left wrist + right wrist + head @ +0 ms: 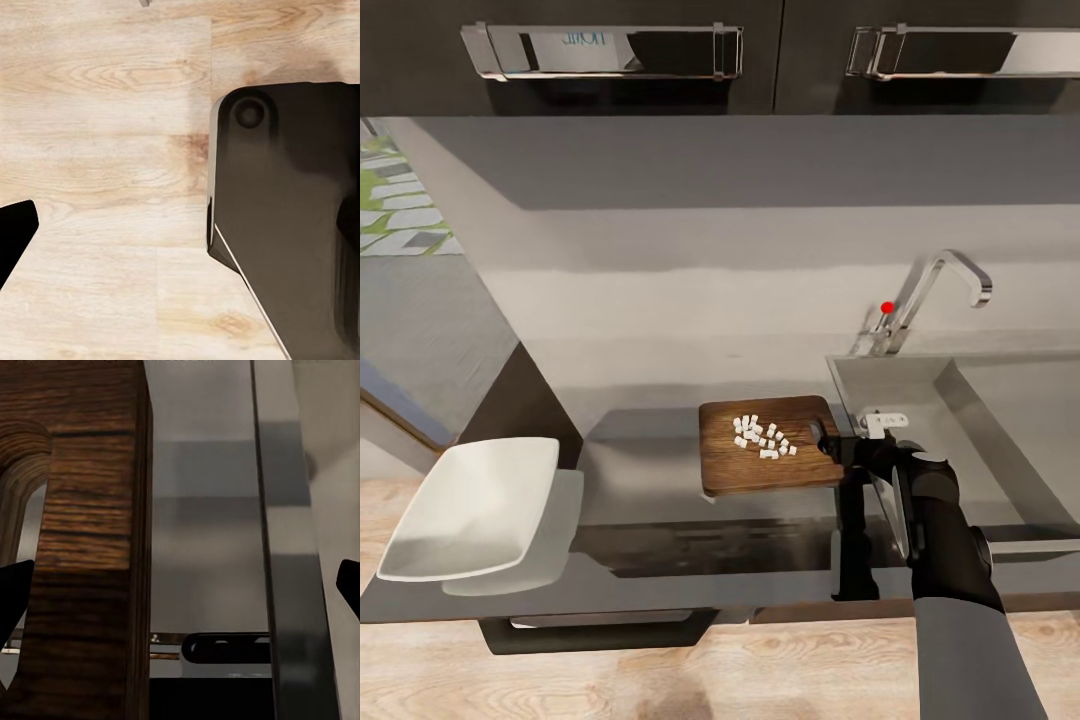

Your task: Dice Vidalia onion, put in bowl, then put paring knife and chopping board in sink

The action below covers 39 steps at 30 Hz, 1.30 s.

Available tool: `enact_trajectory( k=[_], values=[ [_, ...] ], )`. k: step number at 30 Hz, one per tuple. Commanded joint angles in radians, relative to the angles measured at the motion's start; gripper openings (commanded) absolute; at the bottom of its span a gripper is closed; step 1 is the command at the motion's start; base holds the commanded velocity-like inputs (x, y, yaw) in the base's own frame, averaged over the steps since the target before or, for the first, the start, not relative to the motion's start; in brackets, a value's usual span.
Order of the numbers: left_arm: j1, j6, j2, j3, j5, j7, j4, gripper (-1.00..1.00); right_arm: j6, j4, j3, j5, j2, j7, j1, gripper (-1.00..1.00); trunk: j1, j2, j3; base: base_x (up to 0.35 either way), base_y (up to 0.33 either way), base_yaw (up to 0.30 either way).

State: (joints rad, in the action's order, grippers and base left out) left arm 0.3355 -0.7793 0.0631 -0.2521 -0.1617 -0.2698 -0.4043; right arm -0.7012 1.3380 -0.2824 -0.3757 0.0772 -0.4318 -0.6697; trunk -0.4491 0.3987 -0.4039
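Nearest the robot, along the front of the countertop [660, 560], the right arm reaches forward from the lower right, and the right gripper [838, 447] sits at the handle end of the chopping board [770, 445], beside the sink [960, 420]. In the right wrist view the board's slot handle end [82, 540] stands close before the camera, with the two dark fingertips [15, 592] spread wide at either edge of the picture, so the gripper is open and not yet closed on the wood. The left wrist view looks down on pale wooden floor [105, 150] and a dark part of the robot; one dark fingertip shows at the edge, and I cannot tell how its fingers stand.

On the board lies a small heap of diced onion [762, 437], pale little cubes, well apart from the white bowl [470, 510], which sits at the left end of the counter, behind the front edge. Farther back rises the chrome faucet [930, 295] with its red dot.

Judging by this, the dicing is done, but the pieces have not gone into the bowl. That transfer is left, and after it the knife and board into the sink. I cannot make out the paring knife.
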Motion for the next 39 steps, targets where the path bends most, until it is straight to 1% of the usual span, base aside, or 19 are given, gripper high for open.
enact_trajectory(
  k=[1, 8, 16, 17, 18, 19, 22, 23, 25, 27, 39],
  values=[
    [0.000, -0.001, 0.001, -0.009, -0.010, -0.003, -0.002, 1.00, -0.001, -0.054, -0.003, -0.026, 0.001, -0.010, -0.001, 1.00, -0.001, 0.001, -0.001, 0.000, 0.000, 0.000],
    [0.000, -0.001, 0.001, -0.009, -0.010, -0.003, -0.002, 1.00, -0.001, -0.054, -0.003, -0.026, 0.001, -0.010, -0.001, 1.00, -0.001, 0.001, 0.005, 0.000, 0.000, 0.000],
    [0.000, -0.001, 0.001, -0.009, -0.010, -0.003, -0.002, 1.00, -0.001, -0.054, -0.003, -0.026, 0.001, -0.010, -0.001, 1.00, -0.001, 0.001, 0.006, 0.000, 0.000, 0.000],
    [0.000, -0.004, 0.007, -0.008, -0.010, 0.001, -0.008, 1.00, 0.006, -0.017, 0.000, -0.017, 0.007, -0.010, -0.001, 1.00, -0.001, 0.001, 0.006, 0.000, 0.000, 0.000],
    [0.000, -0.004, 0.013, -0.008, -0.010, 0.001, -0.014, 1.00, 0.006, -0.021, 0.000, -0.015, 0.013, -0.010, -0.001, 1.00, -0.001, 0.001, 0.006, 0.000, 0.000, 0.000],
    [0.000, -0.004, 0.018, -0.008, -0.009, 0.001, -0.019, 1.00, 0.006, -0.018, 0.000, -0.023, 0.016, -0.010, -0.001, 1.00, -0.001, 0.001, 0.006, 0.000, 0.000, 0.000],
    [0.000, -0.004, 0.019, -0.008, -0.010, 0.001, -0.031, 1.00, 0.006, -0.015, 0.000, -0.027, 0.018, -0.010, -0.001, 1.00, -0.001, 0.001, 0.006, 0.000, 0.000, 0.000],
    [0.000, -0.004, 0.019, -0.008, -0.010, 0.001, -0.035, 1.00, 0.008, -0.015, 0.000, -0.029, 0.022, -0.009, -0.001, 1.00, -0.001, 0.001, 0.006, 0.000, 0.000, 0.000],
    [-0.001, -0.003, 0.020, -0.009, -0.010, 0.001, -0.039, 1.00, 0.009, -0.011, 0.000, -0.047, 0.027, -0.006, -0.001, 1.00, -0.001, 0.001, 0.006, 0.000, 0.000, 0.000],
    [-0.001, -0.003, 0.020, -0.009, -0.010, 0.001, -0.040, 1.00, 0.009, -0.009, 0.000, -0.055, 0.028, -0.006, -0.001, 1.00, -0.001, 0.001, 0.006, 0.000, 0.000, 0.000],
    [-0.001, -0.003, 0.020, -0.009, -0.010, 0.001, -0.041, 1.00, 0.009, -0.008, 0.000, -0.062, 0.028, -0.007, -0.001, 1.00, -0.001, 0.001, 0.006, 0.000, 0.000, 0.000]
  ],
)
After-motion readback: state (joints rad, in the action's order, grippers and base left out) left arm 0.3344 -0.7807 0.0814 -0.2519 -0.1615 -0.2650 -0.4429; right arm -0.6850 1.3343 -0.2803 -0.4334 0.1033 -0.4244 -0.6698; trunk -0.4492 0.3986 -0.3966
